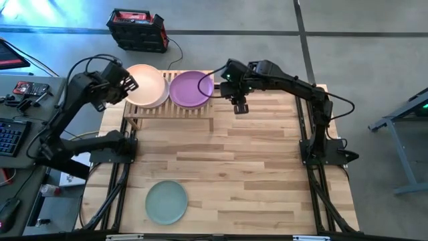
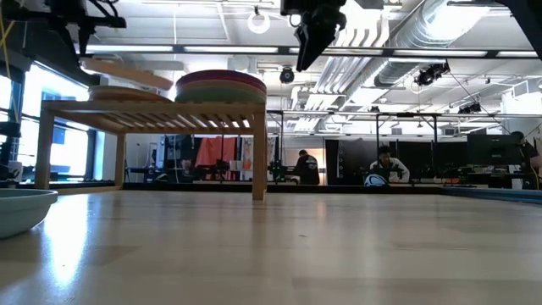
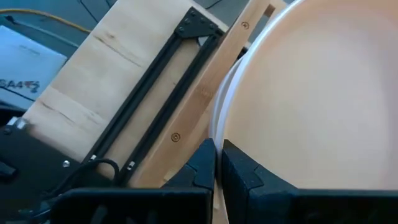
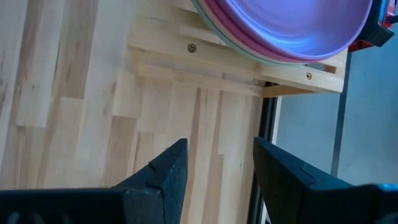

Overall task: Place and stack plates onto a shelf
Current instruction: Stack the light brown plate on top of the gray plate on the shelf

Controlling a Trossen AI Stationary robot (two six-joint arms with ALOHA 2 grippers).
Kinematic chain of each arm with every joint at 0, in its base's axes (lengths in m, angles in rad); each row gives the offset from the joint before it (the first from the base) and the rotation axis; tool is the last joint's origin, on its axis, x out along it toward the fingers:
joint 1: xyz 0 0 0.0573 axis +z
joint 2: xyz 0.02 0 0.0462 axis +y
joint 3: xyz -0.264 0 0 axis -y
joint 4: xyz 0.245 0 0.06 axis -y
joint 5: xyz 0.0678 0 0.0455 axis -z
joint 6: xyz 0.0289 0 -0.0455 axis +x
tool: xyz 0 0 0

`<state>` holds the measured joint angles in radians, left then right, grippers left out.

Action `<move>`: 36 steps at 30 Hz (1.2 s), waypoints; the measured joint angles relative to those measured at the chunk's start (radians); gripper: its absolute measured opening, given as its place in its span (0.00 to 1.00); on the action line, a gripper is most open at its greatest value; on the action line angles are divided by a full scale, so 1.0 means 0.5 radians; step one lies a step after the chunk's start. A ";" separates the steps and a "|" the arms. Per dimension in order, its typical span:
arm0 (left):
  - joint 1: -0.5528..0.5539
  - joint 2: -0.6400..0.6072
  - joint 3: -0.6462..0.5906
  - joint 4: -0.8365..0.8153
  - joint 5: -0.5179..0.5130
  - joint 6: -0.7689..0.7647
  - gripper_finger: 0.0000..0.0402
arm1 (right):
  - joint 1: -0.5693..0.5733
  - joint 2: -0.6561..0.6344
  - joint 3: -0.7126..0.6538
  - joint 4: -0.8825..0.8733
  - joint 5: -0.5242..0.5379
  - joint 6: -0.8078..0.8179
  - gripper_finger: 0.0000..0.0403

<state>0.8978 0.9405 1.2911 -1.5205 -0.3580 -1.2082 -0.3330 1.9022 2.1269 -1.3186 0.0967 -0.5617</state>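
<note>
The dark left arm reaches from the table's left edge up to the far left corner, its two-finger left gripper (image 1: 130,84) closed tight, fingers (image 3: 205,165) nearly touching on a thin edge. The dark right arm stretches from the right side across the far edge, wrist bent down, its two-finger right gripper (image 1: 240,106) hanging with fingers (image 4: 165,171) spread apart, holding nothing.
</note>
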 joint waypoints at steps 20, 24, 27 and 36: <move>0.131 0.243 0.000 0.057 0.185 0.173 0.00 | -0.032 0.000 0.000 0.000 -0.003 -0.053 0.39; 0.131 0.243 0.000 0.057 0.195 0.156 0.03 | -0.032 0.000 0.000 0.000 -0.004 -0.075 0.39; 0.130 0.243 0.000 0.058 0.196 0.168 0.06 | -0.032 0.000 0.000 0.000 -0.005 -0.091 0.39; 0.130 0.253 0.000 0.019 0.306 0.233 0.12 | -0.032 0.000 0.000 0.000 -0.005 -0.098 0.39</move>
<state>0.9630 1.0672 1.2911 -1.5112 -0.2049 -1.0917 -0.3492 1.9022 2.1269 -1.3186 0.0940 -0.6109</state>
